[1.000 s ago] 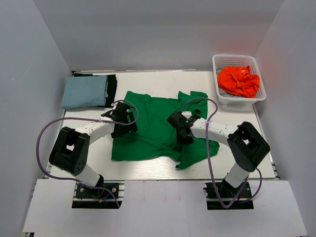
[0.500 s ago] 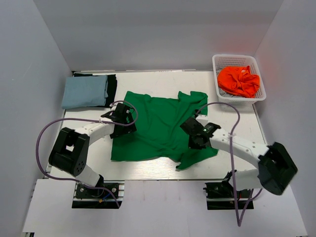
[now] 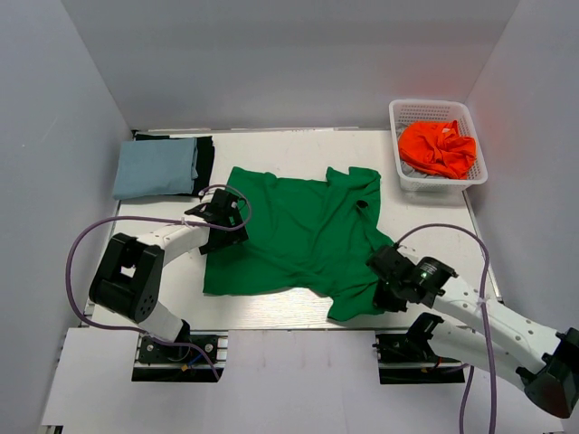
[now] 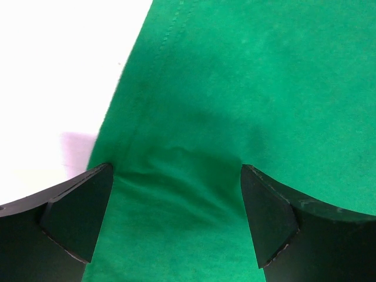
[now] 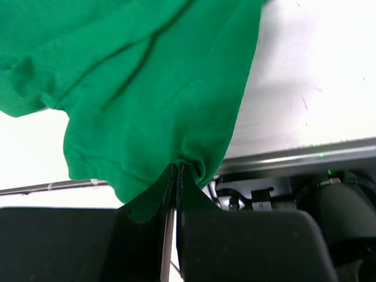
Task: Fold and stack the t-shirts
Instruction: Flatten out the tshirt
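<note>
Cloth is pinched in the right pincer (image 3: 391,282): its jaws are closed flat on a bunched bit of the near right corner of the green t-shirt (image 3: 298,231). The rest of the shirt is spread out beyond that pincer and to its left. The left pincer (image 3: 222,217) is held fully spread over the shirt's left edge and nothing is gripped. Slightly wrinkled green cloth is seen between its fingertips (image 4: 70,217), with white table (image 3: 289,145) just outside the left one.

The step is judged to be drawing the corner out so the shirt is flattened for folding. The pull should be kept low and slow, directed away from the left pincer, so the cloth is tensioned and not lifted. The left pincer is best pressed down or closed on its edge as an anchor. Only a small tuck is held, so a slip is possible. In the right wrist view the gripped corner is already seen past the table's near rail, so a longer pull may drag the shirt off.

The surface is smooth and white, and little friction is expected. Plain walls are seen on three sides. A pale blue shirt (image 3: 156,168) lies folded on a black shirt (image 3: 206,163), beyond and left of the left pincer. A white basket (image 3: 398,113) holding an orange shirt (image 3: 437,149) is set well beyond the right pincer.
</note>
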Motion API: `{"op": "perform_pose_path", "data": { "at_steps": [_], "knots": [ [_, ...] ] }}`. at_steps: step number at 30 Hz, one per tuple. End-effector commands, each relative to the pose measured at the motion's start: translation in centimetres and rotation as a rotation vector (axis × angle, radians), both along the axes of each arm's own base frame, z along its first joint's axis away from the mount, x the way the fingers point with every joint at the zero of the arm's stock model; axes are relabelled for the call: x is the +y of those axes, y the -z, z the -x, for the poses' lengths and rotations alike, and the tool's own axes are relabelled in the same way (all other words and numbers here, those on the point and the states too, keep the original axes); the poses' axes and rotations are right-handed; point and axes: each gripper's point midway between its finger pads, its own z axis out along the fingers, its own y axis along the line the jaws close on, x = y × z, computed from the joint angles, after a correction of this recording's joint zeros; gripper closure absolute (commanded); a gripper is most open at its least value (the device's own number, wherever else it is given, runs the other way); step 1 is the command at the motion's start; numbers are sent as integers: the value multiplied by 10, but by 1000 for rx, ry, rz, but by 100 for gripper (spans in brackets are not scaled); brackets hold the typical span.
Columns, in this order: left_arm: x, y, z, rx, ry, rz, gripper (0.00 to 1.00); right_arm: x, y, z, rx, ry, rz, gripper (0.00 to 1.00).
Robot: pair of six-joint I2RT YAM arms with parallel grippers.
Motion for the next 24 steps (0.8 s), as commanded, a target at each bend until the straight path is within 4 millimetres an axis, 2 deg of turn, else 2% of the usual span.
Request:
{"op": "perform_pose_path", "data": {
  "at_steps": [1,5,6,9,11,12,14,15,16,17,19,21,22,23,24],
  "knots": [
    [11,-3,0,-13,-46,-36,0,-8,-2,13,56,65,18,94],
    [8,-3,-2,-10,-42,-27,0,-19,-19,1,-1,95,85,65],
    [8,-3,-2,-10,-42,-27,0,-23,-24,-3,-26,107,99,47],
    [13,-5,-2,-9,-53,-53,0,-31,-42,-13,-107,163,108,47],
    [13,-5,-2,-9,-53,-53,0,-38,-48,-16,-140,184,115,41],
    [14,-2,-1,0,-52,-58,0,-40,-51,-22,-176,185,122,29],
    [10,-5,-4,-7,-48,-44,0,-23,-53,-39,-228,84,100,10],
    [7,-9,-8,-14,-44,-30,0,-18,-50,-43,-232,26,109,10],
    [7,-9,-8,-14,-44,-30,0,-8,-52,-55,-268,9,95,10],
    [5,-13,-12,-27,-44,-24,0,-2,-46,-68,-271,-60,164,10],
    [3,-20,-17,-33,-36,-26,0,1,-49,-96,-329,-58,265,10],
    [-3,-41,-32,-83,-37,-4,0,15,-49,-125,-357,-110,351,10],
    [-6,-59,-46,-127,-45,2,0,16,-76,-151,-466,-67,403,10],
    [-8,-67,-52,-148,-35,6,0,17,-83,-165,-507,-53,439,10],
    [-11,-74,-60,-170,-17,3,0,15,-70,-177,-486,-41,530,10]
  ]
}}
